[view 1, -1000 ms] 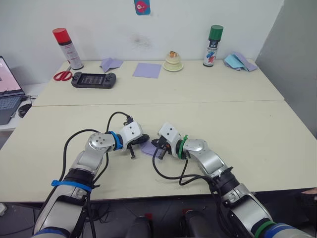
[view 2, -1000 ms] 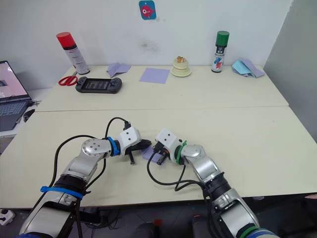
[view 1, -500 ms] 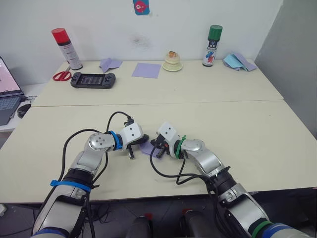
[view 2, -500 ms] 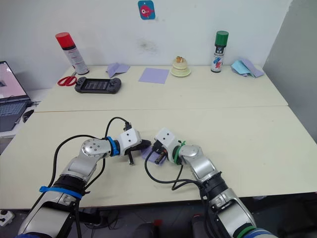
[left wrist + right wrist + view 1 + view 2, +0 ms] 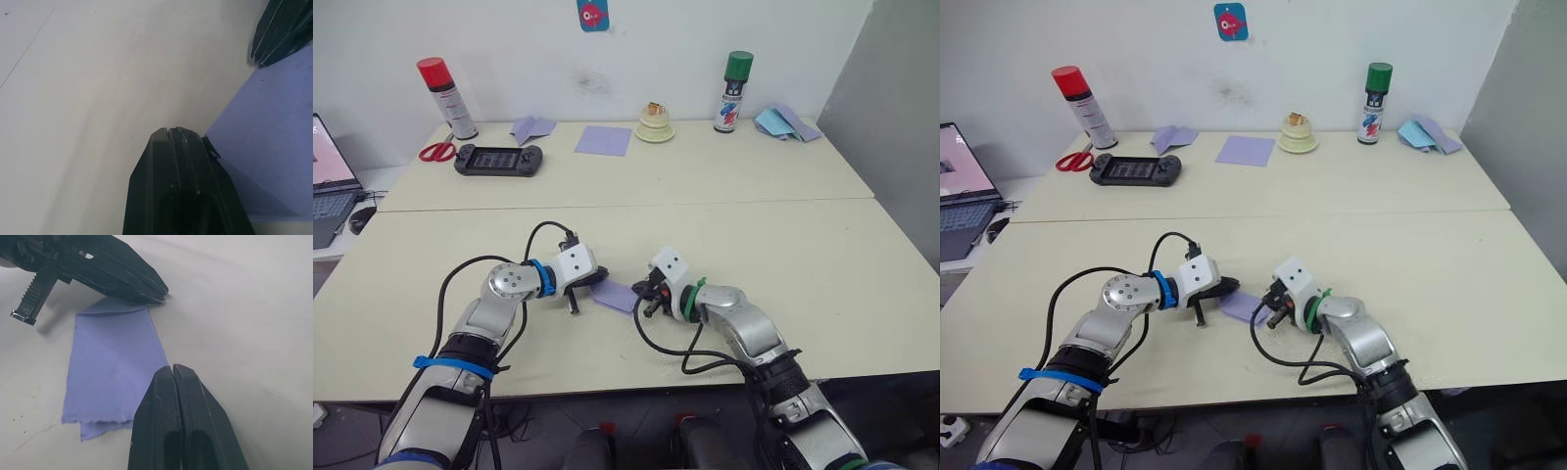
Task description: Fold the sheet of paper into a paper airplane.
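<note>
The right gripper and left gripper are both closed, only the left one pinning the folded paper; thin, floppy stuff, best pinched at an edge.

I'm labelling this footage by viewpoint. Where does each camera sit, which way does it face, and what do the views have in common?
Left and right eye views: on the head, looking forward and down over both arms at the sheet of paper on the table.
Left wrist view: along the shut left end effector, touching the paper's edge.
Right wrist view: along the shut right end effector, toward the left one.
Shared: all show the paper; each wrist view shows the opposite end effector.
</note>
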`<state>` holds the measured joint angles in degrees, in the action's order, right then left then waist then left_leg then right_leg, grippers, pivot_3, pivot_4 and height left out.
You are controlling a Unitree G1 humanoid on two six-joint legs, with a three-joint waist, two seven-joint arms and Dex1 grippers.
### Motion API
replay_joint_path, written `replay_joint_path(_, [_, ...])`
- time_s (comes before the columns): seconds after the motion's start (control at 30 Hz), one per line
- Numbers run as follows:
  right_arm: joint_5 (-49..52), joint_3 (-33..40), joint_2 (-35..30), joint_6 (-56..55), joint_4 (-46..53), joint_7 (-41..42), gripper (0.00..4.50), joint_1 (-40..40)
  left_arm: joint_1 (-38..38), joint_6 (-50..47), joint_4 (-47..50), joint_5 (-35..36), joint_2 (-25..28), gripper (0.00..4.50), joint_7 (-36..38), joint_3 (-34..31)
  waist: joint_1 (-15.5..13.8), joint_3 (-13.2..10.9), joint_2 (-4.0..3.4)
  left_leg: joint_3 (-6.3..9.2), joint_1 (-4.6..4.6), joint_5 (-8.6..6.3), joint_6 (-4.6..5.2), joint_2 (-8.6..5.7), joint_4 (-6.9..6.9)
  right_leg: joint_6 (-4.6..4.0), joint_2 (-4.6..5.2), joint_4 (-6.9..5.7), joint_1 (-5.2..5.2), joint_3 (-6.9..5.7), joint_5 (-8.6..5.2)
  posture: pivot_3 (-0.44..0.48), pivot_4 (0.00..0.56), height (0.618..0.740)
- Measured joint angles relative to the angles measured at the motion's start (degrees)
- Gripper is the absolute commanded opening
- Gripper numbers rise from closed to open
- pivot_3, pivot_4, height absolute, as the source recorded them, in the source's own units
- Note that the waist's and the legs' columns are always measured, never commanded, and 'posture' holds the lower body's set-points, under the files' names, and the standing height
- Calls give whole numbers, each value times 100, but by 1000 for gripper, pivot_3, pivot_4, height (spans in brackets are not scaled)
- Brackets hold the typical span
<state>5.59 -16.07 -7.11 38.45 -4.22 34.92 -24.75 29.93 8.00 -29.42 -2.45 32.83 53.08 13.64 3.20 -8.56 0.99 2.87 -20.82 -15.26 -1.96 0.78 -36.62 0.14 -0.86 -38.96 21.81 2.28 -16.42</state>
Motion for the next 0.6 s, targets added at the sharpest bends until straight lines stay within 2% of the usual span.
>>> replay_joint_path(0.3, [326, 220, -370, 523, 812, -12, 31, 444, 15, 0, -20, 0, -8, 0, 8, 6, -2, 4, 0, 1, 0, 0, 0, -1, 2, 5, 1, 4, -2, -1, -3, 0, 150, 740])
replay_joint_path(0.5, [358, 413, -415, -207, 1030, -123, 31, 569, 9, 0, -20, 1, -8, 0, 20, -34, 1, -10, -6, -2, -2, 0, 0, 0, 6, 7, -1, 6, 3, 1, -4, 0, 150, 740])
replay_joint_path(0.6, [264, 250, -422, -560, 1078, -90, 31, 400, 0, 0, -17, 1, -8, 0, 24, -45, 2, -10, -6, -2, 0, 0, 0, 0, 14, 7, -1, 6, 5, 1, -4, 0, 150, 740])
